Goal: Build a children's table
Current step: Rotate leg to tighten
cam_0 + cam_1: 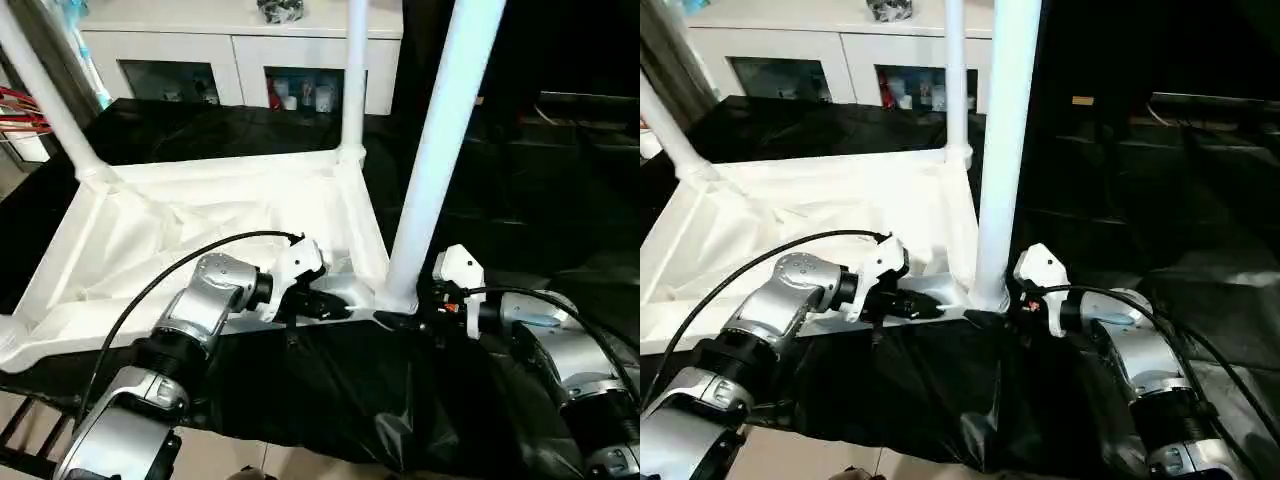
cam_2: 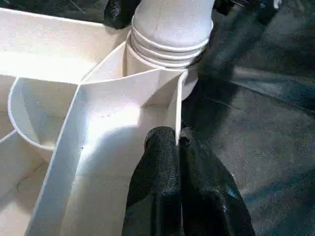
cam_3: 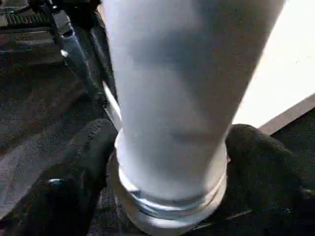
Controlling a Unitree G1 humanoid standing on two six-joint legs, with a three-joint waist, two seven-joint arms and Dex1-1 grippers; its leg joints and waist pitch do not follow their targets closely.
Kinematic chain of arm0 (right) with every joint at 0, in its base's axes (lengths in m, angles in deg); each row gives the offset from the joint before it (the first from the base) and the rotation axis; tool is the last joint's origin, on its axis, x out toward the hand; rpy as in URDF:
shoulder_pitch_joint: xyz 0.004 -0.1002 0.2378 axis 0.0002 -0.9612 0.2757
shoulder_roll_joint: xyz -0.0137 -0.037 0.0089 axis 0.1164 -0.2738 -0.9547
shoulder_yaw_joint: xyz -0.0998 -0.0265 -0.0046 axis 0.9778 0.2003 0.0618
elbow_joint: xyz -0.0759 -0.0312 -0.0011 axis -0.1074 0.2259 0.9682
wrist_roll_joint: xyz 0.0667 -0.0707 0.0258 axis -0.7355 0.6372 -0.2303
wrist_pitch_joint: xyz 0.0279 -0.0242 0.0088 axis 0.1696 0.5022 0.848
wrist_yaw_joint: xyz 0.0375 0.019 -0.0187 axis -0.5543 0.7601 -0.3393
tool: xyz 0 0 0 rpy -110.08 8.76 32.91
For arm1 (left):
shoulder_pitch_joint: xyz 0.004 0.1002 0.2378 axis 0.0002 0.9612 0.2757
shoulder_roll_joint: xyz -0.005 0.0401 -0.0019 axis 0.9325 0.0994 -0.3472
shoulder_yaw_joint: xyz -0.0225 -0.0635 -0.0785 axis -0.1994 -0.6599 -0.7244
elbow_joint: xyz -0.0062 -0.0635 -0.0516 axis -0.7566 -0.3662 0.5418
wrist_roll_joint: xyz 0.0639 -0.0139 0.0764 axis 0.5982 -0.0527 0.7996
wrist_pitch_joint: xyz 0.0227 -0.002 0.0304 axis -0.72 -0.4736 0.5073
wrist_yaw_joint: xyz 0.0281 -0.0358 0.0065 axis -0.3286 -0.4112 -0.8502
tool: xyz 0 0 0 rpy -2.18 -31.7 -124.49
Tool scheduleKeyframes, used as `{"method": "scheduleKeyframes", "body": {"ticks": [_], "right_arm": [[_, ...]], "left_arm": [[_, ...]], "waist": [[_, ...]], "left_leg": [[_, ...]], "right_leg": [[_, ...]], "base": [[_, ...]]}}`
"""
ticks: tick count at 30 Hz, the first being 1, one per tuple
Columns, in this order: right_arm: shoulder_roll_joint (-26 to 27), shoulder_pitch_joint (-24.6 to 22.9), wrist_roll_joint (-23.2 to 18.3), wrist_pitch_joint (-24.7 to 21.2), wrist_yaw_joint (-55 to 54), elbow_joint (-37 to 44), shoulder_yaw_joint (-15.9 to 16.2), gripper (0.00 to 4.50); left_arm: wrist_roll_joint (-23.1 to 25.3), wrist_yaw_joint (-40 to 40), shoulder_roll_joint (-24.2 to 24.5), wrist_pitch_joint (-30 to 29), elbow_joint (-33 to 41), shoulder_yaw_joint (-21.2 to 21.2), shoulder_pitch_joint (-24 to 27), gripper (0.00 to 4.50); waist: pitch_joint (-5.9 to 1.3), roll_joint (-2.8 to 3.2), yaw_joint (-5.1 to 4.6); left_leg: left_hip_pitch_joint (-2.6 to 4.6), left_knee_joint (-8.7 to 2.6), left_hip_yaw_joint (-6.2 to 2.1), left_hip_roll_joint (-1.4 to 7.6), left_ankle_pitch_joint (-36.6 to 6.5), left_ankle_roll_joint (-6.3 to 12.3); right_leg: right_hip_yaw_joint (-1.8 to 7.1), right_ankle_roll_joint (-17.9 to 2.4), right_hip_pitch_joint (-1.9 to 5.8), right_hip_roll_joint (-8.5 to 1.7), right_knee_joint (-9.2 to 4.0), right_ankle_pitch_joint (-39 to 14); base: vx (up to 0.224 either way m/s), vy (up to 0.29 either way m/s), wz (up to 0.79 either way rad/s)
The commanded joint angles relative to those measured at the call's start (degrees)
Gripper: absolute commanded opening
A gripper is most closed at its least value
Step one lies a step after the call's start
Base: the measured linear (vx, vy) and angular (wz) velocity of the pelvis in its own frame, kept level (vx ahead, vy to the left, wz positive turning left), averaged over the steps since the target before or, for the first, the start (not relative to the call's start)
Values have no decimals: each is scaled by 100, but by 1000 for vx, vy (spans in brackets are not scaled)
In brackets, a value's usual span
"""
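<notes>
Left gripper is clenched on the thin side rim of the tabletop, one black finger on each face of the wall, just beside the near corner socket. Right gripper grasps the near leg at its base, a finger pressed to either side of the ribbed collar where the tube enters that socket. The children's table lies upside down on a black-covered surface, ribbed underside up, with the near leg, a far leg and a left leg standing in their sockets; the fourth corner cannot be judged. Risk assessment: collar ribs are visible above the socket lip, so the near leg is probably not fully home; pushing or twisting off-axis could jam it crooked. The left hold is on a narrow plastic wall, which may flex or slip free under load, letting the top slide on the slick black sheet. Tall seated legs could lever the top if it shifts. No brand, label or legible writing is visible on the table or grippers; items in the white cabinet behind are too small to read.
</notes>
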Motion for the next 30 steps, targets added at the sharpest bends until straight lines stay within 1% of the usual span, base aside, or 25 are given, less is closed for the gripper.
{"method": "scheduleKeyframes", "body": {"ticks": [1, 3, 5, 8, 11, 12, 13, 14, 15, 16, 17, 18, 20, 21, 22, 24, 26, 27, 28, 29, 30], "right_arm": [[-45, -54, 21, -65, 75, 50, 129, 368], [-42, -60, 2, -73, 100, 70, 144, 364], [9, -93, -12, -109, 157, 122, 174, 336], [49, -132, -25, -132, 164, 147, 198, 324], [119, -165, -40, -108, 112, 129, 193, 296], [183, -174, -49, -94, 34, 101, 172, 290], [322, -157, 33, 55, -256, -21, 127, 290], [633, -34, 297, 179, -1085, -367, 36, 284], [694, 1, 353, 167, -1262, -443, 18, 276], [734, 23, 391, 160, -1379, -494, 7, 276], [960, 154, 492, 78, -1940, -753, -81, 270], [1004, 179, 509, 60, -2047, -801, -99, 270], [1310, 333, 551, -23, -2624, -1053, -193, 267], [1404, 377, 559, -62, -2790, -1115, -215, 267], [1579, 449, 627, -102, -3106, -1222, -215, 267], [1847, 577, 799, -198, -3644, -1390, -173, 267], [1945, 644, 860, -117, -3812, -1482, -176, 267], [2006, 681, 863, 27, -3842, -1535, -199, 301], [2015, 697, 883, 88, -3917, -1547, -224, 322], [2015, 712, 865, 158, -3961, -1546, -275, 338], [2013, 719, 850, 198, -3979, -1543, -307, 338]], "left_arm": [[-234, 389, -40, -3, 322, 144, -1, 0], [-243, 432, -23, -28, 354, 159, 8, 0], [-251, 439, -12, -47, 372, 177, 12, 0], [-246, 407, -20, -55, 390, 170, 24, 0], [-222, 317, -44, -29, 382, 165, 30, 0], [-204, 210, -80, -16, 358, 149, 25, 0], [-197, 84, -141, -32, 339, 141, 20, 0], [-140, -337, -333, -56, 259, 94, -19, 0], [-131, -437, -378, -64, 239, 80, -31, 0], [-125, -503, -408, -69, 225, 72, -39, 0], [-87, -829, -588, -97, 160, 40, -86, 0], [-81, -890, -623, -104, 148, 36, -95, 0], [-26, -1394, -901, -149, 6, -23, -194, 0], [-7, -1572, -993, -163, -50, -47, -231, 0], [5, -1792, -1162, -162, -122, -61, -282, 0], [28, -2193, -1441, -139, -252, -98, -372, 0], [75, -2331, -1529, -62, -306, -83, -403, 0], [120, -2370, -1564, 20, -319, -55, -406, 0], [129, -2352, -1570, 42, -307, -46, -395, 0], [136, -2291, -1557, 81, -279, -22, -374, 0], [139, -2254, -1548, 104, -261, -5, -360, 0]], "waist": [[-386, -116, 13], [-382, -113, 10], [-384, -116, 3], [-384, -118, 9], [-384, -111, 12], [-387, -118, 10], [-390, -130, 7], [-387, -129, 0], [-380, -123, -22], [-372, -123, -45], [-365, -146, -93], [-346, -135, -114], [-343, -136, -147], [-334, -128, -158], [-336, -132, -164], [-332, -116, -179], [-345, -129, -184], [-355, -117, -176], [-353, -112, -172], [-362, -110, -169], [-364, -111, -167]], "left_leg": [[52, -358, -38, 124, -886, 580], [50, -357, -36, 121, -858, 595], [43, -346, -33, 114, -841, 611], [52, -346, -34, 121, -830, 615], [58, -347, -34, 120, -861, 593], [54, -347, -35, 117, -851, 578], [56, -346, -35, 122, -822, 567], [46, -349, -40, 113, -820, 534], [46, -351, -39, 110, -837, 489], [52, -368, -51, 97, -957, 397], [34, -381, -59, 84, -1017, 330], [60, -396, -59, 84, -1166, 279], [70, -395, -59, 69, -1311, 247], [76, -398, -51, 70, -1347, 236], [87, -402, -63, 66, -1398, 209], [81, -412, -65, 63, -1373, 165], [76, -412, -71, 53, -1378, 161], [74, -408, -73, 52, -1352, 178], [72, -403, -64, 59, -1336, 222], [61, -398, -63, 56, -1281, 246], [55, -401, -66, 57, -1255, 257]], "right_leg": [[140, -1582, 328, -219, -327, -811], [137, -1588, 329, -216, -327, -794], [135, -1610, 335, -216, -320, -750], [137, -1610, 330, -216, -319, -769], [139, -1599, 324, -218, -328, -831], [140, -1594, 329, -213, -326, -820], [145, -1588, 316, -223, -321, -802], [146, -1575, 322, -229, -323, -830], [144, -1566, 305, -226, -329, -880], [131, -1517, 314, -228, -356, -1102], [128, -1437, 334, -222, -367, -1289], [128, -1358, 313, -218, -408, -1547], [135, -1275, 306, -216, -442, -1789], [141, -1250, 288, -211, -454, -1854], [136, -1207, 292, -216, -470, -1974], [136, -1124, 278, -206, -486, -2038], [133, -1097, 288, -208, -486, -2029], [132, -1099, 297, -209, -476, -1968], [141, -1121, 282, -210, -480, -1860], [140, -1148, 291, -211, -465, -1748], [138, -1160, 297, -214, -460, -1696]], "base": [[0, 0, 0], [0, 0, 0], [0, 0, 0], [0, 0, 0], [0, 0, 0], [0, 0, 0], [0, 0, 0], [0, 0, 0], [0, 0, 0], [0, 0, 0], [0, 0, 0], [0, 0, 0], [0, 0, 0], [0, 0, 0], [0, 0, 0], [0, 0, 0], [0, 0, 0], [0, 0, 0], [0, 0, 0], [0, 0, 0], [0, 0, 0]]}}
